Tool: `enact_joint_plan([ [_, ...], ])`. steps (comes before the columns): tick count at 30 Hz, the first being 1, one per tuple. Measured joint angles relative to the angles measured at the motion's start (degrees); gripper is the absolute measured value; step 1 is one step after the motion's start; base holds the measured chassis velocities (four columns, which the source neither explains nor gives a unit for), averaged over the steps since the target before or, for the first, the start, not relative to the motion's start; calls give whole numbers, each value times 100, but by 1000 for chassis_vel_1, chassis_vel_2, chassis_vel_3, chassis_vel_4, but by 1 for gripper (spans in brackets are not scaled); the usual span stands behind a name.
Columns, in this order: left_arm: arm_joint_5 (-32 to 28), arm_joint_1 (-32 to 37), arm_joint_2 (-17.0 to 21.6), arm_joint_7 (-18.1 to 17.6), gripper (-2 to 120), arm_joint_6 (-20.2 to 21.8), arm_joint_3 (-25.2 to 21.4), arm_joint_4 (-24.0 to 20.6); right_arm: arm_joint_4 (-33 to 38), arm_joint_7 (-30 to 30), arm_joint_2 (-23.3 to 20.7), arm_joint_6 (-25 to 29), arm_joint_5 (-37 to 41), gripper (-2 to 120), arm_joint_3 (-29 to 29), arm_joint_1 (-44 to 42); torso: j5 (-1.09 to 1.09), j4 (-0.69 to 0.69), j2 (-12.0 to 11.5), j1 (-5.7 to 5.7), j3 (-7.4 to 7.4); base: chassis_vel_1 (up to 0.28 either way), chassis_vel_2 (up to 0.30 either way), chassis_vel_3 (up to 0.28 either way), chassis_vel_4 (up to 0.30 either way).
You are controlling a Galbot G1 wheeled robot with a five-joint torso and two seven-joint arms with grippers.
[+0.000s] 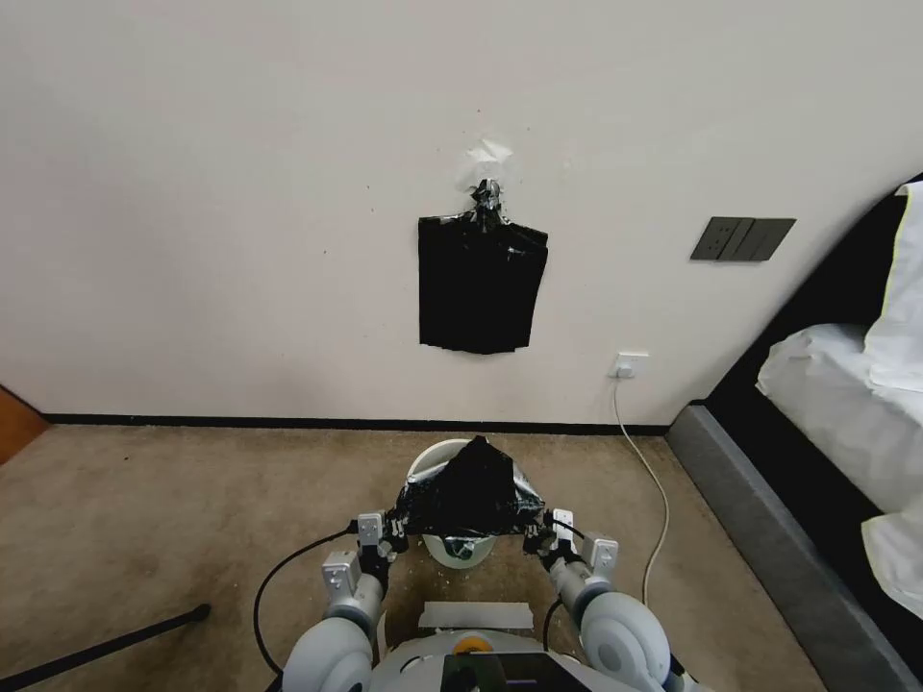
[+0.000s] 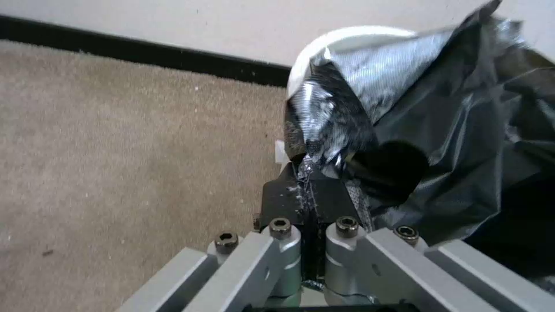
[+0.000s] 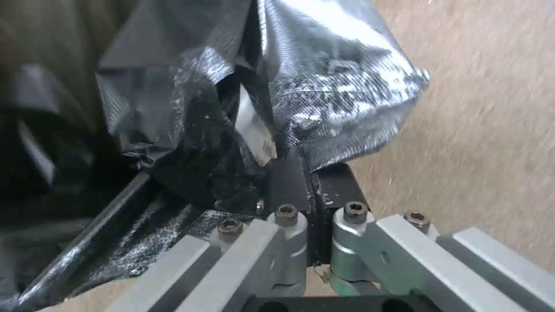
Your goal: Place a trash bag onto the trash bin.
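The glossy black trash bag (image 1: 469, 495) is stretched between my two grippers, draped over the cream-white trash bin (image 1: 431, 461) on the carpet in front of me. My left gripper (image 1: 393, 531) is shut on the bag's left edge, and my right gripper (image 1: 538, 534) is shut on its right edge. In the left wrist view the black fingers (image 2: 289, 195) pinch the crinkled trash bag (image 2: 439, 143) with the trash bin's rim (image 2: 358, 34) behind it. The right wrist view has its fingers (image 3: 289, 182) clamped on the trash bag (image 3: 324, 91). The bag hides most of the bin's opening.
A flat bundle of black bags (image 1: 481, 284) hangs on the wall above the bin. A white cable (image 1: 654, 490) runs from a wall socket (image 1: 630, 365) down across the carpet at right. A bed (image 1: 846, 423) with a grey frame stands at far right. A dark rod (image 1: 96, 652) lies at lower left.
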Motion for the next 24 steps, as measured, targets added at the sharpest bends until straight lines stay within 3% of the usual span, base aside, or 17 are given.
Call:
enact_joint_plan([
  [8, -58, 24, -129, -93, 0, -59, -59, 247, -299, -24, 48, -34, 5, 0, -75, 141, 0, 1, 0, 0, 0, 0, 0, 0, 0],
  [24, -233, -668, -128, 237, 0, -422, -6, 1070, -928, -237, 109, 348, -67, 0, -133, 506, 0, 0, 0, 0, 1, 0, 0, 0, 0],
])
